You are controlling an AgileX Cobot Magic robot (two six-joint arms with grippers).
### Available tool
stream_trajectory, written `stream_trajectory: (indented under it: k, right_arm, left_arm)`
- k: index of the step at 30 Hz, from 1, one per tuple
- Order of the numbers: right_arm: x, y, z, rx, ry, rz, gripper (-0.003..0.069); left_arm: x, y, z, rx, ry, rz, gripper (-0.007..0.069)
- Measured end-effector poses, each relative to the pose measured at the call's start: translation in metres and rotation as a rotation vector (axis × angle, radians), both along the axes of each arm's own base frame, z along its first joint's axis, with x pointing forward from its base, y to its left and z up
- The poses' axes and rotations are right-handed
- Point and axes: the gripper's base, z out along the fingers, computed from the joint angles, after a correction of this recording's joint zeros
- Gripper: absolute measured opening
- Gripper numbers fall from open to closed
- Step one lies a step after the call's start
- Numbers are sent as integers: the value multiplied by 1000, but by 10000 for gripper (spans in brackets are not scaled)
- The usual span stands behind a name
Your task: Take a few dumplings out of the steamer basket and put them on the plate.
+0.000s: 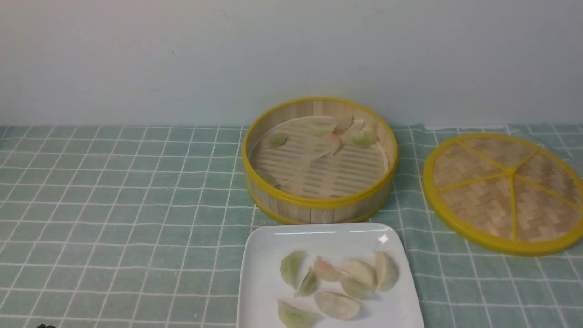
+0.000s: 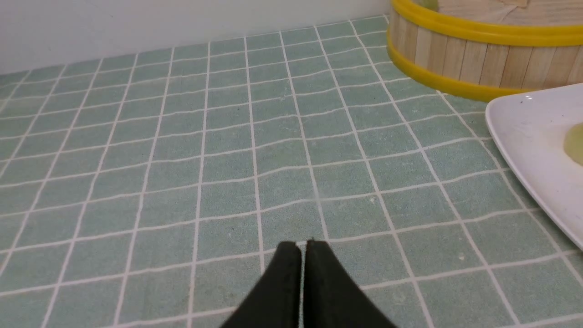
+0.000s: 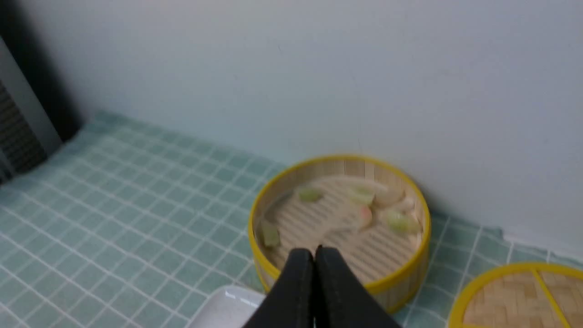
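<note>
The steamer basket (image 1: pixel 319 200) stands at the middle back with several dumplings (image 1: pixel 363 137) on its slatted floor, mostly at the far side. In front of it the white plate (image 1: pixel 259 282) holds several dumplings (image 1: pixel 360 273). Neither gripper shows in the front view. My left gripper (image 2: pixel 303 243) is shut and empty, low over the cloth to the left of the plate (image 2: pixel 524 136) and the steamer basket (image 2: pixel 473 59). My right gripper (image 3: pixel 314 249) is shut and empty, raised high, well in front of the basket (image 3: pixel 401 282), with a corner of the plate (image 3: pixel 227 310) below.
The flat woven yellow-rimmed lid (image 1: pixel 505 191) lies on the cloth to the right of the basket. A green checked tablecloth (image 1: pixel 114 205) covers the table up to the pale wall behind. A dark panel (image 3: pixel 18 132) stands at the far left in the right wrist view.
</note>
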Motion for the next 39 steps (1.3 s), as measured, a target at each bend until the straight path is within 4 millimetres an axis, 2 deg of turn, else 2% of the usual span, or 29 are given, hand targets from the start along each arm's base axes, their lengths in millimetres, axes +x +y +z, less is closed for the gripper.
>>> stream_trajectory:
  k: [1, 2, 4, 5, 7, 8, 9, 10, 13, 20, 39]
  right_arm:
    - [0, 0, 0, -1, 0, 0, -14]
    - [-17, -11, -20, 38, -73, 7, -15]
    - [-32, -21, -47, 73, -142, 14, -15]
    - [-40, -26, -53, 96, -183, 16, -15]
    - [-55, -36, -84, 141, -271, 23, -15]
    - [-60, -39, -92, 162, -303, 24, -15]
    - [-61, -40, -93, 168, -309, 24, -15]
    - [-67, -43, -107, 204, -332, 25, -15]
    - [-64, -43, -124, 209, -267, 14, -15]
    - [-58, -39, -135, 186, -141, -6, -15]
    - [-60, -36, -126, 150, -265, 54, -15]
  left_arm:
    - [0, 0, 0, 0, 0, 0, -6]
    - [0, 0, 0, 0, 0, 0, -6]
    - [0, 0, 0, 0, 0, 0, -6]
    - [0, 0, 0, 0, 0, 0, -6]
    - [0, 0, 0, 0, 0, 0, -6]
    - [0, 0, 0, 0, 0, 0, -6]
    - [0, 0, 0, 0, 0, 0, -6]
    - [0, 0, 0, 0, 0, 0, -6]
    - [0, 0, 0, -3, 0, 0, -6]
    - [0, 0, 0, -3, 0, 0, -6]
    - [0, 0, 0, -3, 0, 0, -6]
